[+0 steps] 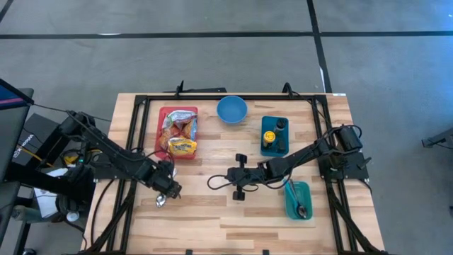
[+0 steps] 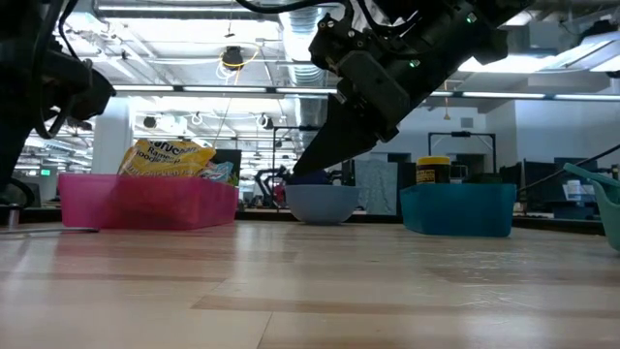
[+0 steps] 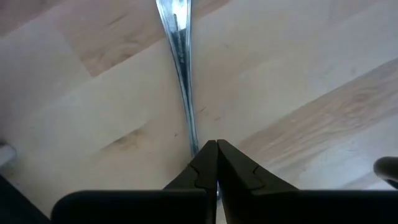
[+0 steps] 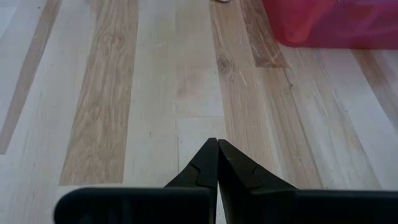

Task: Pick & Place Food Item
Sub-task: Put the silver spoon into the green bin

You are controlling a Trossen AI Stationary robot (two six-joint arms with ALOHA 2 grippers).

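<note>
Wooden table (image 1: 212, 212) bearing a pink tray (image 1: 162, 134) of snack packets (image 1: 181, 146), a blue bowl (image 1: 231, 110) and two teal bins. Right gripper (image 1: 216, 180), fingers pressed together, empty, hovers mid-table. Left gripper (image 3: 217, 147), fingers closed, tips a little above a metal spoon (image 3: 180, 62) lying flat near the tray.

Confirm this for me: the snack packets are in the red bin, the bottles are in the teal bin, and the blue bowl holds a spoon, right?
Not quite. The high view shows the blue bowl empty. A spoon lies in the teal scoop-shaped container instead. The snack packets in the red bin and bottles in the teal bin are correct.
</note>
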